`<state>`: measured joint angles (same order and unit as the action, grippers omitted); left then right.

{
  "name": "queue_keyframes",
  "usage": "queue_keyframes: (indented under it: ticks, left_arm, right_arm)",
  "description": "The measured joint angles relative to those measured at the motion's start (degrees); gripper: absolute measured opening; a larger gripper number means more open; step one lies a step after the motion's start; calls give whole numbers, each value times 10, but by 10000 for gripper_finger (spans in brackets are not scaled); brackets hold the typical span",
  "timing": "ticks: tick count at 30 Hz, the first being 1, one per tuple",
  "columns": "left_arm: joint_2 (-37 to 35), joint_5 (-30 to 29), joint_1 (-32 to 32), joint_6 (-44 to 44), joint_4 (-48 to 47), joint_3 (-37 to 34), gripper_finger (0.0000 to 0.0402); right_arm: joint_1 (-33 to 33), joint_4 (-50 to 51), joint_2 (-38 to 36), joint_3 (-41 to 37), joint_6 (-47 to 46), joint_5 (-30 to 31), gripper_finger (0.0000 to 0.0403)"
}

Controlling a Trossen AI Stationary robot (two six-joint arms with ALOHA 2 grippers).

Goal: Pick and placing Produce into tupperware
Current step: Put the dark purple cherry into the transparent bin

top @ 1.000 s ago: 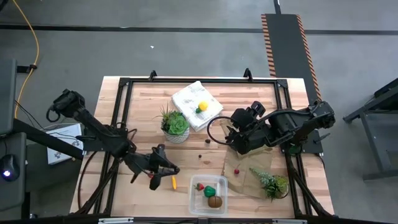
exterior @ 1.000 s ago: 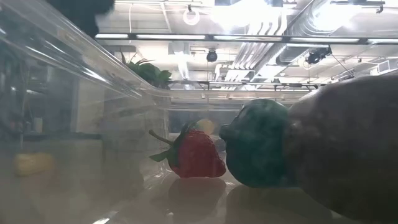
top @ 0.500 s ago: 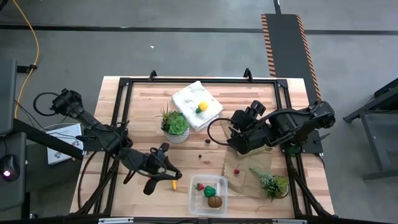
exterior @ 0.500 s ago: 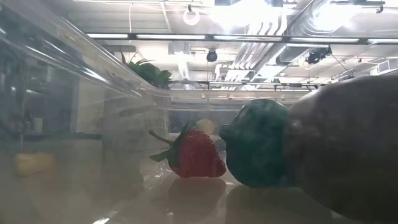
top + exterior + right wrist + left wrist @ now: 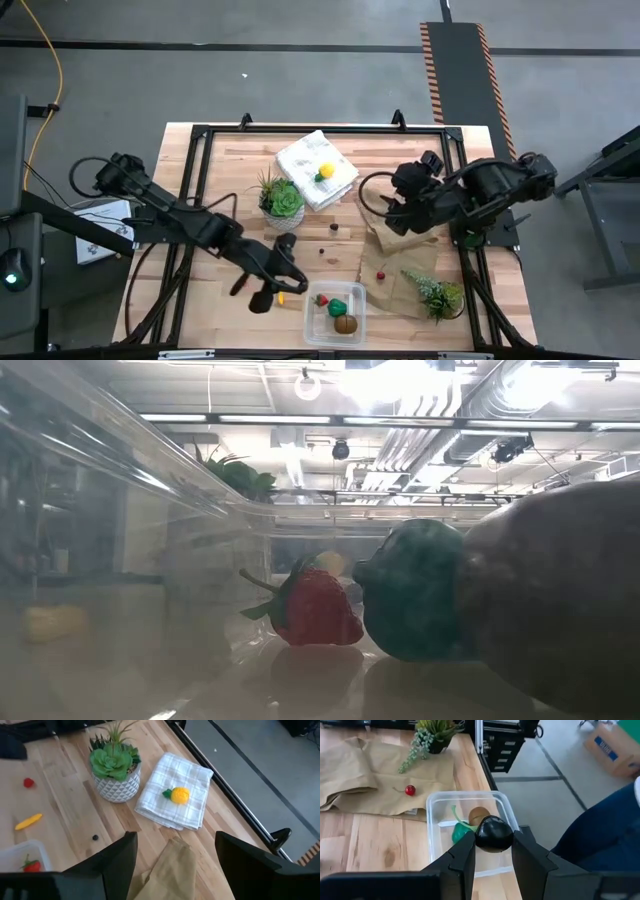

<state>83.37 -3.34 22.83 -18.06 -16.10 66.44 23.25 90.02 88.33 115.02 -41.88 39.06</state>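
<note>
the tupperware (image 5: 335,313) is sitting at the table's (image 5: 230,150) near edge, just beside the brown paper bag (image 5: 395,265), and is holding a red strawberry (image 5: 321,299), a green piece (image 5: 339,307) and a brown kiwi-like ball (image 5: 345,324). in the low view the strawberry (image 5: 312,608) is lying beside the green piece (image 5: 412,592) behind the clear wall.

the left arm is reaching across the table, its left gripper (image 5: 493,851) hanging just beside the box's left rim, fingers pinching a dark berry (image 5: 494,833) between them. the right gripper (image 5: 170,860) is waiting over the bag's far end, fingers spread wide with nothing between them.

the folded white cloth (image 5: 316,168) is lying at the far side with the yellow lemon (image 5: 325,172) resting on it. a potted succulent (image 5: 281,201) is standing just beside the cloth. an orange stick (image 5: 28,821) is lying near the box. a red berry (image 5: 410,790) is sitting on the bag.
</note>
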Motion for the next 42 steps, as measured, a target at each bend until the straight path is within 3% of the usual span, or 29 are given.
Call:
queue_keyframes:
  ticks: [9, 19, 42]
  left_arm:
    - [85, 20, 0, 26, 0, 26, 99]
    - [151, 44, 0, 5, 65, 26, 99]
    - [228, 82, -15, -35, 130, 25, 99]
  right_arm:
    - [0, 0, -7, 0, -7, 13, 259]
    - [0, 0, -6, 0, -6, 13, 259]
    - [0, 0, -6, 0, -5, 13, 259]
